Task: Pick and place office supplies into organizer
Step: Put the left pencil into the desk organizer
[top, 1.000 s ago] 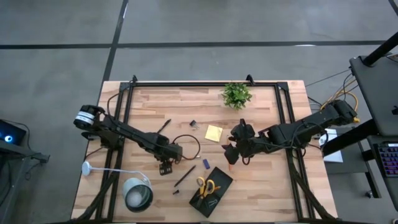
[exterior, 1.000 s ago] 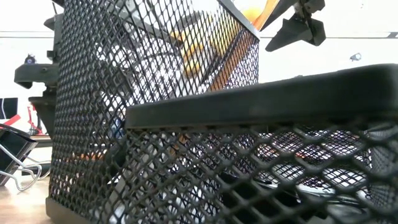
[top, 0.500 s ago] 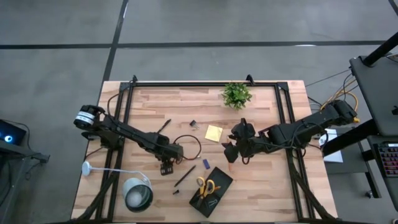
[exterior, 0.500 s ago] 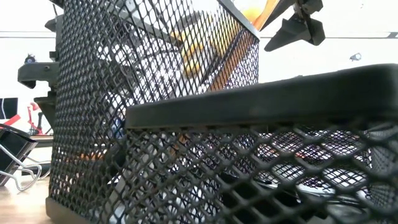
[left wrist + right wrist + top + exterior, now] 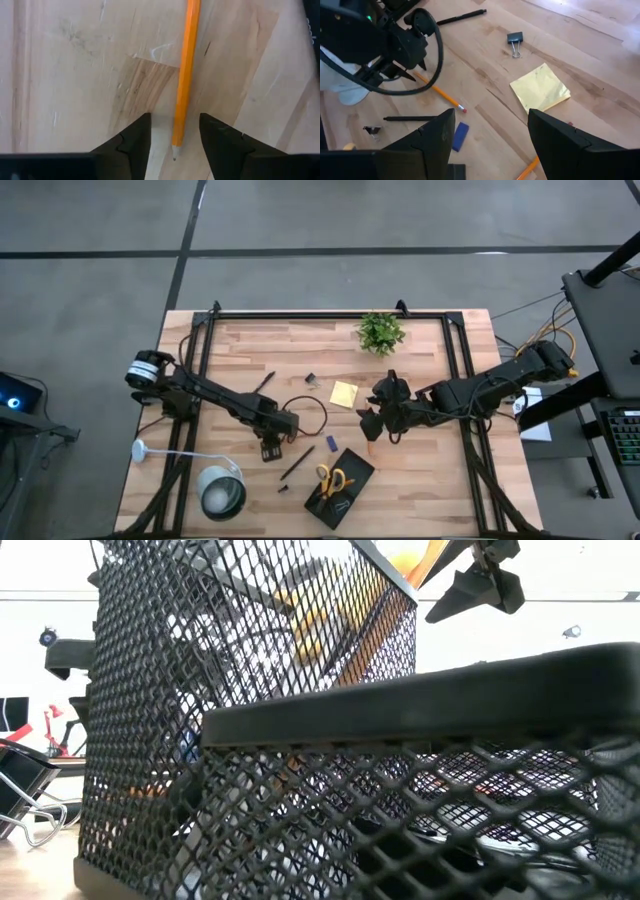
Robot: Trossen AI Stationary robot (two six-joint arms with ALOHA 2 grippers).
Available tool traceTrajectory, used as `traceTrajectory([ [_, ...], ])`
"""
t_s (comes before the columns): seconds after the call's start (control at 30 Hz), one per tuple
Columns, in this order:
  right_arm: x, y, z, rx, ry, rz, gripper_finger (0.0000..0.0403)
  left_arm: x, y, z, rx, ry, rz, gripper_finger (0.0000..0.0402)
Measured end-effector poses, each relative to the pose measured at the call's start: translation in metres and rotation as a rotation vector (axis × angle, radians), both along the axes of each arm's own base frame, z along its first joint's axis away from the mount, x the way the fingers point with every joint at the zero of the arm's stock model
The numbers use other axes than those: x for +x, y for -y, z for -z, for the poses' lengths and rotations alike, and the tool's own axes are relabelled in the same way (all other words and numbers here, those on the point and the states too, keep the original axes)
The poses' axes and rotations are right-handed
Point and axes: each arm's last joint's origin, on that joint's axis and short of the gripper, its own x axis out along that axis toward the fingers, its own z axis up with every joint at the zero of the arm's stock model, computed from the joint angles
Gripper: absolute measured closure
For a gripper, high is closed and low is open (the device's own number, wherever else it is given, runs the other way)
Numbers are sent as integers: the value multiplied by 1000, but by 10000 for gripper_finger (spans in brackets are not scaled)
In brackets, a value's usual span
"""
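My left gripper (image 5: 270, 448) hangs low over the table's middle, open, pointing down. In the left wrist view its fingers (image 5: 173, 132) stand on either side of an orange pencil (image 5: 184, 80) that lies flat on the wood, with a gap on each side. My right gripper (image 5: 368, 425) waits open, right of centre, above the table. The black mesh organizer (image 5: 338, 485) sits near the near edge with the yellow-handled scissors (image 5: 331, 478) inside. The yellow sticky-note pad (image 5: 344, 393), binder clip (image 5: 310, 380), two black pens (image 5: 264, 382) (image 5: 296, 463) and a blue piece (image 5: 331, 443) lie loose.
A green potted plant (image 5: 380, 332) stands at the far edge, and a round silver-white lamp (image 5: 222, 492) at the near left. The organizer's mesh (image 5: 300, 740) fills the low view. A second orange pencil (image 5: 527, 167) lies near my right gripper. A cable loops beside my left gripper (image 5: 300, 412).
My left arm has shifted a little toward the table's right, with its gripper still low over the pencil. The loose supplies and my right arm have kept still.
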Motion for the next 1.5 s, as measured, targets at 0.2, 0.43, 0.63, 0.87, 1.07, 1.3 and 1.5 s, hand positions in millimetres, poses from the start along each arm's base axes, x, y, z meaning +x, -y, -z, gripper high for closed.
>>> traceTrajectory([
  [0.2, 0, 1, 0, -25, 6, 20, 168, 11, 1, -16, 114, 95, 40, 276],
  [0.43, 0, 1, 1, -26, 4, 21, 168, 13, 0, -14, 139, 158, 39, 279],
  [0.63, 0, 1, 1, -17, 3, 17, 168, 25, 7, -29, 119, 434, 6, 279],
  [0.87, 0, 0, 2, 9, 8, 28, 168, 15, 10, -21, 108, 509, 10, 279],
  [1.07, 0, 0, 2, 34, 12, 39, 168, -9, 12, -6, -30, 744, -117, 279],
  [1.3, 0, -2, 5, 97, -9, 12, 168, -34, 4, -10, 78, 936, -157, 279],
  [1.5, 7, -7, 11, 116, -16, -18, 168, -47, -4, 3, 224, 985, -230, 279],
])
